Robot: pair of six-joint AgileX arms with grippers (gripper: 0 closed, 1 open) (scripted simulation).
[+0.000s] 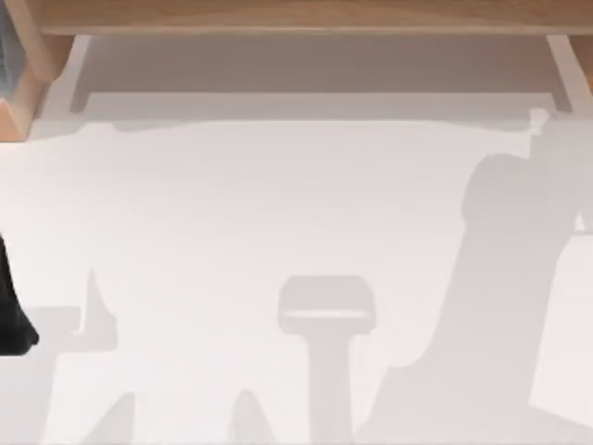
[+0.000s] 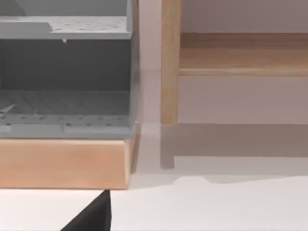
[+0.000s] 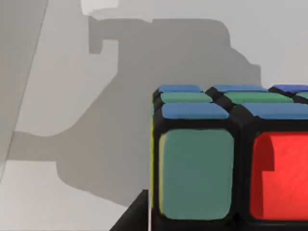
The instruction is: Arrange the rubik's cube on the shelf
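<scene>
The rubik's cube (image 3: pixel 226 159) looms close in the right wrist view, with blue and green stickers on top and a teal and a red sticker facing the camera. It hangs well above the white table, whose surface carries the arm's shadow far behind it. A dark finger (image 3: pixel 134 219) of my right gripper presses against the cube's side, so the gripper is shut on it. The shelf (image 1: pixel 296 17) is a long light-brown board along the table's far edge, with a wooden side support (image 2: pixel 169 62). My left arm (image 1: pixel 13 315) sits parked at the left edge.
A grey perforated rack (image 2: pixel 67 72) on a wooden base (image 2: pixel 62 163) stands just left of the shelf, at the far left corner (image 1: pixel 18 83). The white table (image 1: pixel 278 213) carries grey shadows of the arms and camera stand.
</scene>
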